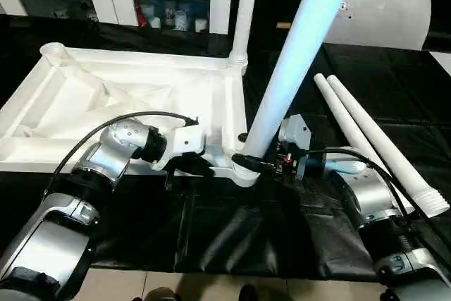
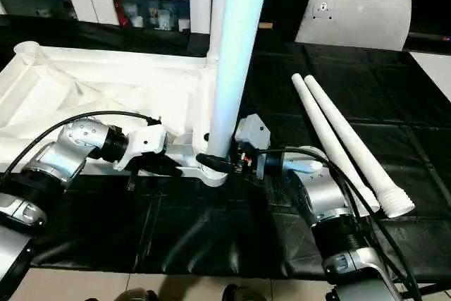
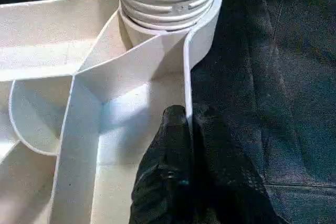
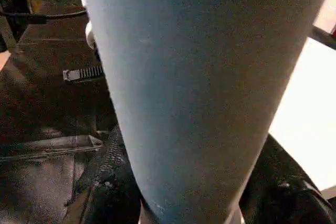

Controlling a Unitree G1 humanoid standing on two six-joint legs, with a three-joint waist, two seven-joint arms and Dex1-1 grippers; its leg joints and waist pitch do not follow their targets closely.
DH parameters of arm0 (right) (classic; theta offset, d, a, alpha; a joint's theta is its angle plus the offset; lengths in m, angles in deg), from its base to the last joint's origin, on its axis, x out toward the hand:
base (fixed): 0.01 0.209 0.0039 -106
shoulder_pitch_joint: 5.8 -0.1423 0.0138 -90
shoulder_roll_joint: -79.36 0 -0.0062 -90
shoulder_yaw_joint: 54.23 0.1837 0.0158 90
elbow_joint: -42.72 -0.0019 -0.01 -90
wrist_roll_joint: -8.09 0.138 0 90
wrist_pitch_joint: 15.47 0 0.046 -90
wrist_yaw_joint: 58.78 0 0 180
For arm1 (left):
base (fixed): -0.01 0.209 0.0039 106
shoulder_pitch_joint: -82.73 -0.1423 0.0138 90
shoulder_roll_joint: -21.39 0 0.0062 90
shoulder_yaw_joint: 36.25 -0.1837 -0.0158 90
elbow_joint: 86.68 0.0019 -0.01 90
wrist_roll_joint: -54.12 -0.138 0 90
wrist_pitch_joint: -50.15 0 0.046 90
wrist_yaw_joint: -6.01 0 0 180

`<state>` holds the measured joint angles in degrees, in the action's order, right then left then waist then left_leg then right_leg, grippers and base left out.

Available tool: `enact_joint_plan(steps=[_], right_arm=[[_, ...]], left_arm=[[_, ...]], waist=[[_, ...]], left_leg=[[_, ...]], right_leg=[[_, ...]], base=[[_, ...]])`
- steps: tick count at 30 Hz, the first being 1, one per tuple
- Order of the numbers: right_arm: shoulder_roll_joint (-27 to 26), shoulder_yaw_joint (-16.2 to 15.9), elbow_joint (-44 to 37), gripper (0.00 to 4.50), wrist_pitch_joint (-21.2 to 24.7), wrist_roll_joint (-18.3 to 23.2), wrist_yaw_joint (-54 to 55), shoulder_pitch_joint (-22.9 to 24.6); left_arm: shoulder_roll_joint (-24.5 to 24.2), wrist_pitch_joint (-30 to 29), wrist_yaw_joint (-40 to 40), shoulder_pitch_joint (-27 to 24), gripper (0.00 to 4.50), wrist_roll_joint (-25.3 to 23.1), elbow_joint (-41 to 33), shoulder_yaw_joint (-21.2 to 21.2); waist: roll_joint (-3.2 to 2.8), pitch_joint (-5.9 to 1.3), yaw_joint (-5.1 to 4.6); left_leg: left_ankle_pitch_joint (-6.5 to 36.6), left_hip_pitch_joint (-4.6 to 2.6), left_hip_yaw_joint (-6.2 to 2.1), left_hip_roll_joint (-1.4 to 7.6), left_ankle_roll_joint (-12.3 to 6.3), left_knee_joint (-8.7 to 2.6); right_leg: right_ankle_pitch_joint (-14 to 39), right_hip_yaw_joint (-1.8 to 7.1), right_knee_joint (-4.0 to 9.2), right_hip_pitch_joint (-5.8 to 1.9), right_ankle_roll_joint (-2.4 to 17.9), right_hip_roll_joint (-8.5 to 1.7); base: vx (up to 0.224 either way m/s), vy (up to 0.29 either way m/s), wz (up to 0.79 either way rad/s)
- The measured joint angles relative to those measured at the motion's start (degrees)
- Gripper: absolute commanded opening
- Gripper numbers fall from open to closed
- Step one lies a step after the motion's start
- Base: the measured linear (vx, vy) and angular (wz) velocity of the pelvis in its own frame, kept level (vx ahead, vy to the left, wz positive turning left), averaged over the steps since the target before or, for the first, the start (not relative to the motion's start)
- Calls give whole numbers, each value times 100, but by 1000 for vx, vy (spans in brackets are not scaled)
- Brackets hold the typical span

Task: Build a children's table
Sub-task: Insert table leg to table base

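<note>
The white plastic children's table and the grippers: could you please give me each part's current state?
White ribbed plastic tabletop: upside down.
Far white tapered leg: upright in its socket.
Near white leg: standing in the near corner socket.
Two spare white legs: lying loose.
Left gripper: shut on the tabletop's rim.
Right gripper: shut on the near leg.

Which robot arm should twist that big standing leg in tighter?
Probably the right. The right gripper already clasps the upright leg just above its corner socket, while the left gripper is pinching the tabletop rim, steadying it.

No readable text

No lettering, label, brand, number or sign can be made out on any surface in these views.
</note>
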<state>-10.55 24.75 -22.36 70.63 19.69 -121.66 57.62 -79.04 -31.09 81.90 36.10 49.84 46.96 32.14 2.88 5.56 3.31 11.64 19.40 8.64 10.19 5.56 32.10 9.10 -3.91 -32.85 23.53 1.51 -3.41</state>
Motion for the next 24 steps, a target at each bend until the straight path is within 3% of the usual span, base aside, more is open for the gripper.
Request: enact_joint_plan(steps=[5, 8, 10, 12, 15, 19, 24], right_arm=[[-393, 66, 50, 189, -76, -57, 569, 0], [-643, 174, 58, 189, -74, -150, 1201, 10], [-822, 283, 61, 189, -45, -217, 1671, -8], [-1008, 369, 107, 189, -45, -295, 2153, -43], [-1275, 426, 340, 189, -45, -413, 2785, -245], [-1594, 610, 891, 189, 59, -463, 3588, -747], [-1737, 736, 1178, 189, 248, -509, 4110, -1121]], left_arm=[[-117, -783, -158, -327, 0, 149, -624, 364], [-156, -1646, -705, -780, 0, 204, -1520, 654], [-44, -2421, -1134, -1109, 0, 236, -2262, 886], [202, -3345, -1643, -1443, 0, 224, -3073, 1082], [643, -4315, -2360, -1736, 0, 62, -3850, 1302], [1402, -5284, -3320, -1930, 0, -127, -4482, 1452], [1849, -5617, -3960, -1938, 0, -215, -4699, 1382]], waist=[[-30, 115, -85], [-23, 161, -185], [-6, 183, -299], [3, 194, -430], [2, 201, -519], [-25, 188, -577], [-21, 173, -563]], left_leg=[[0, -33, 2, -7, 0, -44], [0, -22, 1, -11, 0, -62], [-1, 40, 1, -13, -1, -59], [-1, 57, 8, -13, -2, -55], [-2, 57, 20, -14, -3, -50], [-2, 56, 35, -14, -4, -48], [0, 56, 40, -10, -43, -46]], right_leg=[[3, -1, 35, -14, 0, 0], [3, -4, 73, 15, 0, 0], [4, -5, 102, 45, 1, 0], [3, -2, 120, 60, 1, 0], [3, 6, 119, 76, 2, 1], [-3, 18, 103, 85, 11, 1], [-36, 17, 66, 89, 63, 2]], base=[[0, 0, 0], [0, 0, 0], [0, 0, 0], [0, 0, 0], [0, 0, 0], [0, 0, 0], [47, -4, 3]])
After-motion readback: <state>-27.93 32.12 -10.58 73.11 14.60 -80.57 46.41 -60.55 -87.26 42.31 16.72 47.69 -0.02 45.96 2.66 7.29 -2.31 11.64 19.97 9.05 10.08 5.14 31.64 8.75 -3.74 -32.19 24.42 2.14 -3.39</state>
